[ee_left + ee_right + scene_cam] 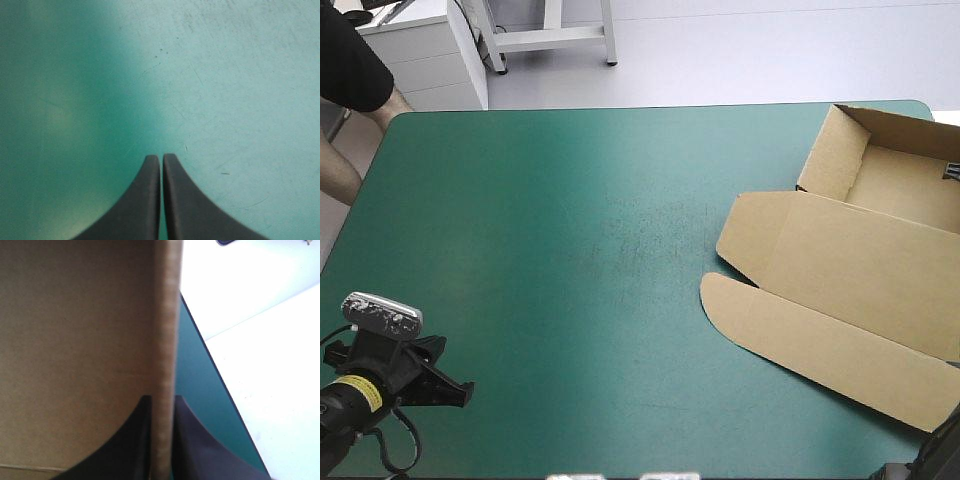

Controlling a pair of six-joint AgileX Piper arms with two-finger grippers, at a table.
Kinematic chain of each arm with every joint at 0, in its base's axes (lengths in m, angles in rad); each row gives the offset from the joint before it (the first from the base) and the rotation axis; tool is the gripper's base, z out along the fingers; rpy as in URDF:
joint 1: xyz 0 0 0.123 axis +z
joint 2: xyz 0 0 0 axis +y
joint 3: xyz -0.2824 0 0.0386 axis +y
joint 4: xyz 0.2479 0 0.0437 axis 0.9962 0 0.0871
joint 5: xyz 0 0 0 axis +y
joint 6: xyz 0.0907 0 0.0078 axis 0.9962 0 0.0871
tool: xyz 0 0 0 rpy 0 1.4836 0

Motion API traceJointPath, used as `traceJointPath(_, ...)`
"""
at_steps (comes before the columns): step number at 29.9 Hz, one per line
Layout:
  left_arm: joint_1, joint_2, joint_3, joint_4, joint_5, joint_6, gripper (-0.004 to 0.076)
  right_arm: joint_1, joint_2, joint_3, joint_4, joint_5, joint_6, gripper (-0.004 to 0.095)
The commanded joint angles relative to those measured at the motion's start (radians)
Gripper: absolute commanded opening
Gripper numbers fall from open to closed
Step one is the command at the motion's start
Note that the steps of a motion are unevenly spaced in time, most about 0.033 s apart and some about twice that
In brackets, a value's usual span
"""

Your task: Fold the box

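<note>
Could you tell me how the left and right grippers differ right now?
The left gripper is shut on nothing; the right gripper is opening around a wall of the box. The left gripper faces bare teal-green cover; the right gripper, the table's edge. Both show black fingers.

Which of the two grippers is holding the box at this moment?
Neither: the right gripper is opening around a raised wall of the box. The left gripper is shut on nothing, over the bare teal-green cover.

Closed left pincer (161,158), opening right pincer (162,400)
</note>
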Motion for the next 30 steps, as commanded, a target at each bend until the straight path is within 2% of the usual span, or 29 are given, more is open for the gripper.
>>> traceJointPath(1,-0.006,0.006,-0.026,0.012,-0.048,-0.018,0.0,-0.01,-0.055,-0.034,-0.002,-0.057,-0.003,0.0315)
traceJointPath(2,-0.006,0.006,-0.026,0.01,-0.048,-0.018,0.0,-0.01,-0.055,-0.034,-0.002,-0.061,-0.003,0.0435)
traceJointPath(5,-0.006,0.006,-0.026,0.008,-0.048,-0.018,0.0,-0.01,-0.055,-0.041,-0.004,-0.05,0.013,0.0693)
traceJointPath(7,-0.006,0.006,-0.026,0.01,-0.048,-0.018,0.0,-0.01,-0.055,-0.066,-0.008,-0.011,0.021,0.0772)
traceJointPath(9,-0.006,0.006,-0.026,0.012,-0.048,-0.018,0.0,-0.01,-0.062,-0.104,-0.006,0.032,0.021,0.0772)
traceJointPath(12,-0.006,0.006,-0.026,0.016,-0.048,-0.018,0.0,-0.01,-0.091,-0.167,0.008,0.084,0.021,0.0713)
traceJointPath(15,-0.006,0.006,-0.026,0.016,-0.048,-0.018,0.0,-0.01,-0.167,-0.195,0.084,0.098,0.021,0.0553)
traceJointPath(20,-0.006,0.006,-0.026,0.026,-0.054,-0.018,0.0,0.004,-0.355,-0.117,0.328,0.098,-0.12,-0.0015)
traceJointPath(25,-0.006,0.006,-0.026,0.024,-0.058,-0.025,0.0,0.064,-0.521,0.046,0.357,0.077,-0.142,-0.0001)
traceJointPath(30,-0.006,-0.012,-0.024,0.028,-0.128,-0.063,0.0,0.177,-0.682,0.252,0.359,0.041,-0.171,-0.0001)
